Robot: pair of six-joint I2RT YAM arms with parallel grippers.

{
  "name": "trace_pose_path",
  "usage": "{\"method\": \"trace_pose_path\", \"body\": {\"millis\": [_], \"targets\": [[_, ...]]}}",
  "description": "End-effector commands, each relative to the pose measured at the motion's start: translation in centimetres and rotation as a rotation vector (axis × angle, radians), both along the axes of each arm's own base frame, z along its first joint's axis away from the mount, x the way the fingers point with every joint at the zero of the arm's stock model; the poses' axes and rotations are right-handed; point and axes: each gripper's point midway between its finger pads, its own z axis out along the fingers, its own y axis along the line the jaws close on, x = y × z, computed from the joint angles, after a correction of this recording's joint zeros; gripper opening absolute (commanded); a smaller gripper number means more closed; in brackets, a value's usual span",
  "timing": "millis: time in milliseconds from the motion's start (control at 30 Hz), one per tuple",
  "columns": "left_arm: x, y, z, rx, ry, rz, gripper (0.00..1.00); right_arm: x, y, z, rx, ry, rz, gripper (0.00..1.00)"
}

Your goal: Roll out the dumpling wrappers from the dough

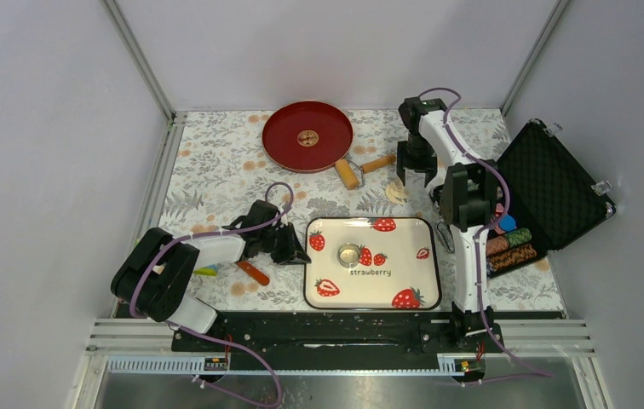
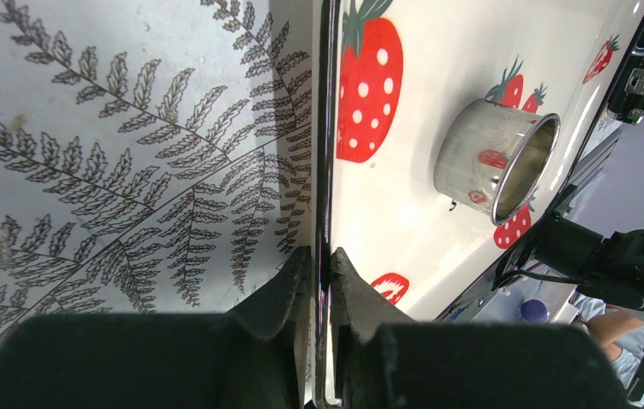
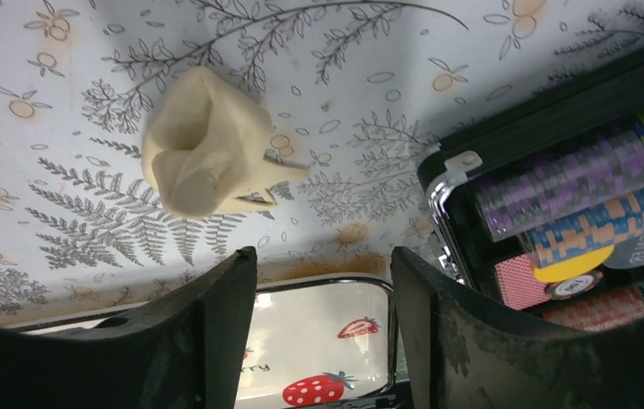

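Pinching the tray [image 2: 438,239] rim, left pincer [image 2: 323,260] is clamped on it, likely to steady it. Right pincer [image 3: 324,264] gapes, holding nothing. Crumpled dough [image 3: 206,145] lies on the table [image 3: 63,60] just beyond its tips, apart. Pin [image 1: 351,173] off to its left, probably wanted next.

text: "strawberry" | on: cream tray [image 1: 404,240] | other legible text: none
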Motion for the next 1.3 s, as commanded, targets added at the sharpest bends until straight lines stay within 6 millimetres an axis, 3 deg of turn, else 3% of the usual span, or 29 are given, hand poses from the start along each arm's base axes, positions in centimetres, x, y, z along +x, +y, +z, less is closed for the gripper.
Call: {"method": "trace_pose_path", "body": {"millis": [0, 167, 367, 567, 800, 1033, 1267], "targets": [[-0.5, 1.2, -1.9, 0.091, 0.022, 0.017, 0.0, -1.0, -0.8, 5.8, -0.032, -0.107, 0.01, 0.68], [-0.5, 1.2, -1.9, 0.092, 0.022, 0.019, 0.0, -3.1, 0.1, 8.8, 0.017, -0.194, 0.025, 0.79], [-0.6, 1.2, -2.0, 0.093, 0.024, 0.02, 0.0, -7.7, 2.1, 9.6, 0.173, -0.227, 0.014, 0.85], [-0.5, 1.2, -2.0, 0.093, 0.02, 0.023, 0.0, -13.4, 6.0, 7.9, 0.272, -0.143, 0.098, 0.86], [-0.6, 1.3, -2.0, 0.096, 0.022, 0.025, 0.0, -17.8, 11.6, 5.7, 0.409, -0.035, 0.164, 0.77], [-0.5, 1.3, -2.0, 0.094, 0.018, 0.025, 0.0, -20.6, 15.8, 2.7, 0.479, 0.056, 0.196, 0.67], [-0.5, 1.3, -1.9, 0.095, 0.017, 0.027, 0.0, -21.6, 17.2, -0.2, 0.458, 0.12, 0.212, 0.6]]}}
